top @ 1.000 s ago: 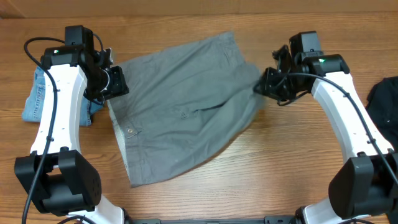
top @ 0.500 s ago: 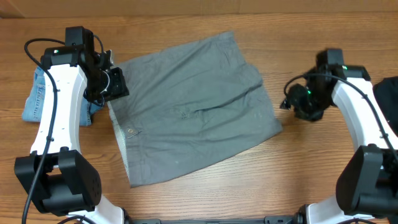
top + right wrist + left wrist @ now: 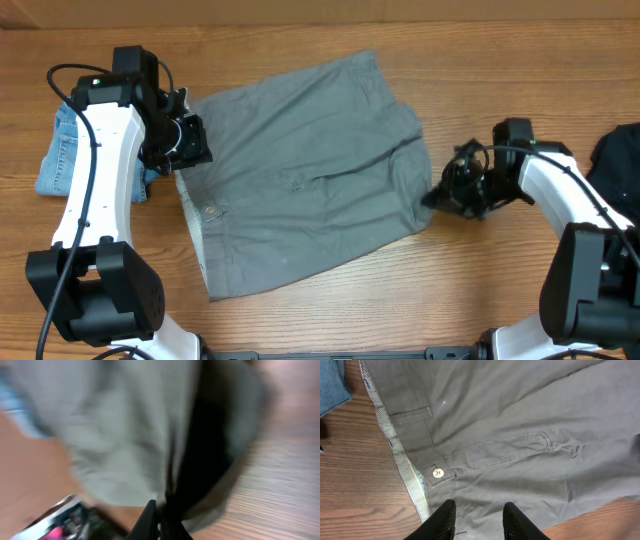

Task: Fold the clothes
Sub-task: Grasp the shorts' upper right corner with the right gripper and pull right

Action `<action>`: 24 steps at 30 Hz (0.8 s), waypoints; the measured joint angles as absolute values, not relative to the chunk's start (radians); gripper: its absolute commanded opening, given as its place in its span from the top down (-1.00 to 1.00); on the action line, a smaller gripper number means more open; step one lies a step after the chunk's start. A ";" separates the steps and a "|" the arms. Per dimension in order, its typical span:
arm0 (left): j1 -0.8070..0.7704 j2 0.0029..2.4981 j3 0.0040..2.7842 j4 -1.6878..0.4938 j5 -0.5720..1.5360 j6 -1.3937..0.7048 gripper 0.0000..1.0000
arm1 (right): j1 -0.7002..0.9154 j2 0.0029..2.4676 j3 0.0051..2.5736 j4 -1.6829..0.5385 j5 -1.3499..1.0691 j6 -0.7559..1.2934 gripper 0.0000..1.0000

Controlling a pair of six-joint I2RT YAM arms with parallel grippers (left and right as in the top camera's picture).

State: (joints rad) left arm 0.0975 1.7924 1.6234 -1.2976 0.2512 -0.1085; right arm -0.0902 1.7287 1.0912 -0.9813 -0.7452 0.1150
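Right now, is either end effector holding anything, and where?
The right end effector pinches the grey shorts at their leg hem; left end effector: empty.

Back at the cloth: the right gripper (image 3: 438, 197), at the upper right edge of the grey shorts (image 3: 300, 170) a second ago and swung clear to the right half a second ago, now sits at the right leg's hem, fingers pinched together on the fabric. That hem, lately spread flat to a wide corner, has drawn inward and bunched. The left gripper (image 3: 479, 522) has edged slightly toward the shorts.
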 measured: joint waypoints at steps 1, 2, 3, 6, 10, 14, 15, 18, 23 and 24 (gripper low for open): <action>0.097 1.792 1.623 -1.293 0.251 -0.107 0.29 | -0.090 1.727 1.124 -0.977 -0.785 0.117 0.92; 0.097 1.792 1.623 -1.289 0.251 -0.107 0.29 | -0.090 1.724 1.169 -0.962 -0.823 0.122 0.92; 0.097 1.792 1.623 -1.287 0.251 -0.107 0.29 | -0.090 1.720 1.210 -0.941 -0.849 0.130 0.92; 0.097 1.792 1.623 -1.283 0.251 -0.104 0.28 | -0.082 1.699 1.309 -0.808 -0.885 0.181 0.92; 0.097 1.792 1.623 -1.280 0.251 -0.104 0.29 | -0.044 1.682 1.341 -0.630 -0.837 0.285 0.92; 0.097 1.792 1.623 -1.279 0.251 -0.104 0.29 | 0.037 1.714 1.341 -0.529 -0.733 0.368 0.91; 0.097 1.792 1.623 -1.279 0.251 -0.104 0.28 | 0.061 1.731 1.341 -0.498 -0.707 0.383 0.84; 0.097 1.792 1.623 -1.279 0.251 -0.104 0.28 | 0.130 1.795 1.341 -0.454 -0.625 0.419 0.54; 0.097 1.792 1.623 -1.281 0.251 -0.104 0.28 | 0.160 1.850 1.340 -0.510 -0.530 0.413 0.22; 0.097 1.792 1.623 -1.283 0.251 -0.104 0.27 | 0.149 1.850 1.340 -0.527 -0.524 0.406 0.18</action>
State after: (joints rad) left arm 0.0975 1.7924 1.6234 -1.2831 0.2512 -0.1040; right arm 0.1486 1.8503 1.3396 -0.5266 -0.5240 0.4061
